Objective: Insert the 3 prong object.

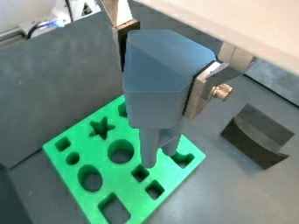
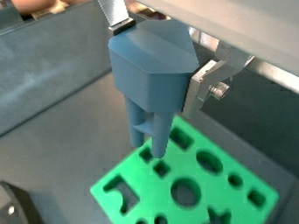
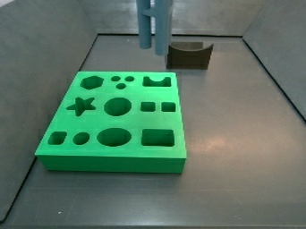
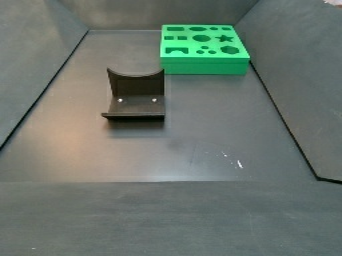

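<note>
My gripper point(image 1: 163, 66) is shut on the broad head of the 3 prong object point(image 1: 156, 83), a blue-grey piece held upright with its bars pointing down. It also shows in a wrist view point(image 2: 149, 74), with silver fingers point(image 2: 205, 83) on two sides of the head. The prong tips hang over the green board point(image 1: 82, 153) with shaped holes, near one edge point(image 2: 251, 206). In a side view the piece point(image 3: 150, 22) hangs above the board's far edge point(image 3: 107, 161), clear of it. The gripper itself is out of frame there.
A dark brown block with a curved notch point(image 3: 189, 55) stands behind the board, and it shows in a side view point(image 4: 134, 95) and a wrist view point(image 1: 260, 136). The green board point(image 4: 203, 62) lies at the far end of a dark walled floor.
</note>
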Available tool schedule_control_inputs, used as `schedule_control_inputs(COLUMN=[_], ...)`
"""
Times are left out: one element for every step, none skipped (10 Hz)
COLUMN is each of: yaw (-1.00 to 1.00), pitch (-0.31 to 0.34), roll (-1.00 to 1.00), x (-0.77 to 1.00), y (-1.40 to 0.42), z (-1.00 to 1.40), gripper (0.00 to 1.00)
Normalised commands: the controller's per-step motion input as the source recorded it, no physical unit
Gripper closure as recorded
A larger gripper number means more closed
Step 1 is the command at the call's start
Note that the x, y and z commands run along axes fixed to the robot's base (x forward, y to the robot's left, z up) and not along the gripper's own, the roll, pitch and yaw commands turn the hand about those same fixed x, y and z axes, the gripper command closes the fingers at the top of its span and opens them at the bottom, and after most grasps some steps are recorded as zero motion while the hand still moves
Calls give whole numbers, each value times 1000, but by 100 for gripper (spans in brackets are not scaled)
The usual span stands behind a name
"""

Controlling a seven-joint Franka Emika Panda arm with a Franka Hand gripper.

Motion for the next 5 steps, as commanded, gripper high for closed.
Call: schedule_control_inputs(yaw=[-557,-511,-429,-657,-663], pitch=[0,0,-50,0,19], roll=[0,13,41,0,-43], x=[-229,-294,-394,-449,-483], y=[503,517,563,354,351], z=[-780,-640,-477,-749,-783], gripper=[100,100,100,100,100])
